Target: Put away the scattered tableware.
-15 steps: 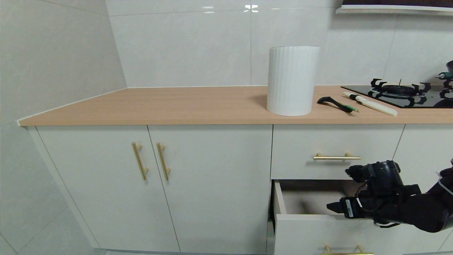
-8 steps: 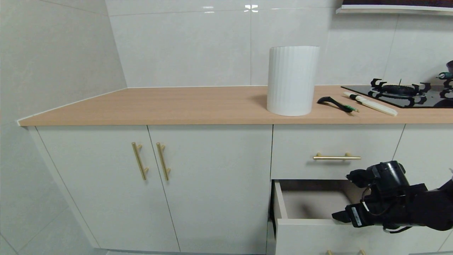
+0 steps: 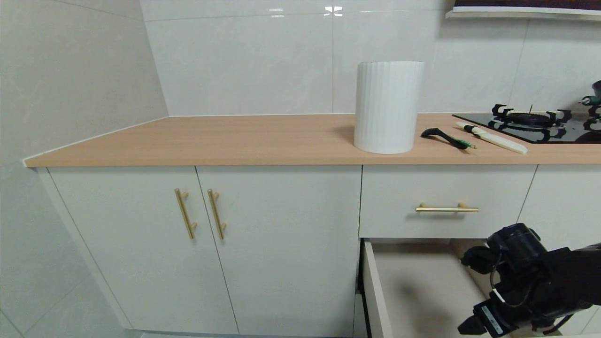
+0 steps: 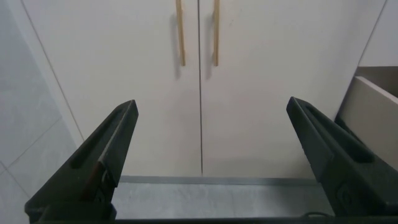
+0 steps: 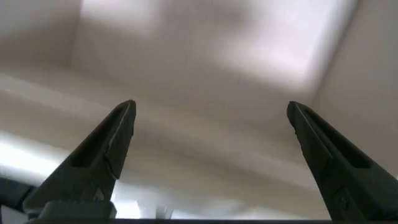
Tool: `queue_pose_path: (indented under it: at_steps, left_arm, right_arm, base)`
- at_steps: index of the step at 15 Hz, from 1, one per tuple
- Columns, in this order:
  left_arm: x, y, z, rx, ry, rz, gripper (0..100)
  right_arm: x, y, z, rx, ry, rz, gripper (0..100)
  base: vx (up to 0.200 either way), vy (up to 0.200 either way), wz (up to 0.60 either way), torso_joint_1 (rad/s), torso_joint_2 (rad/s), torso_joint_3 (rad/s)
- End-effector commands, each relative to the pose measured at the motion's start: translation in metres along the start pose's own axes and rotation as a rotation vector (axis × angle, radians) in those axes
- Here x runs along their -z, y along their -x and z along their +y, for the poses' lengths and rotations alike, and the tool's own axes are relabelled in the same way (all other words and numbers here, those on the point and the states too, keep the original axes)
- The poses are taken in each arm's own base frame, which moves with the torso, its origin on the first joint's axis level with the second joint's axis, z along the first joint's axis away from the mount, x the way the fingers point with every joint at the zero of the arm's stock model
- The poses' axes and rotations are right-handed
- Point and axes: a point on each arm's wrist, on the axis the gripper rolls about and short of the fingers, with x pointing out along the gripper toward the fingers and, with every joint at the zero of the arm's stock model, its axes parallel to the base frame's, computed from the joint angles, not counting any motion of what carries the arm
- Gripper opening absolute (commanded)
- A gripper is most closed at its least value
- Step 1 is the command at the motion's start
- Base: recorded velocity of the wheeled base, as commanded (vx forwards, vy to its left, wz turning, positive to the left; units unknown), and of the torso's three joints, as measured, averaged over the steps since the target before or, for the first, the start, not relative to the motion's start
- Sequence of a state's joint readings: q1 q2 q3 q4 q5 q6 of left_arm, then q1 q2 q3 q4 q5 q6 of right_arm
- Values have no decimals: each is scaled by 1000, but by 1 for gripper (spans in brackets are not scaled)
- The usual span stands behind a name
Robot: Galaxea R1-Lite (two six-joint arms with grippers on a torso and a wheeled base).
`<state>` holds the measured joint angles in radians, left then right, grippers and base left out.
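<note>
Wooden counter keeps your scattered black spoon and cream utensil just right of the white canister, while the drawer below it gapes ready for them, with right gripper above it and left gripper both spread wide, empty.

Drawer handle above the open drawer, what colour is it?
The drawer handle is brass gold, clearest in the head view.

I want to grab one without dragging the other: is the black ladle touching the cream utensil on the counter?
Apart. The head view shows bare countertop between the black ladle and the cream utensil all along.
</note>
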<state>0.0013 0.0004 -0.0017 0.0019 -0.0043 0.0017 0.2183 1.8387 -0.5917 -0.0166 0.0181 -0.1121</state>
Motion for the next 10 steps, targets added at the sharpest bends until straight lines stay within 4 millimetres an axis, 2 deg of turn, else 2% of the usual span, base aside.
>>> queue_pose_path:
  at_steps: [1,4,10]
  left_arm:
    - [0,0,0,0,0,-1,100]
    - [0,0,0,0,0,-1,100]
    - [0,0,0,0,0,-1,100]
  right_arm:
    - [2,14,12,-19,59,23,100]
    - [3,23,19,-35,98,111,100]
    - [-19,47,16,-28,-55,-32,100]
  base:
    - [0,0,0,0,0,0]
    - [0,0,0,0,0,0]
    - [0,0,0,0,0,0]
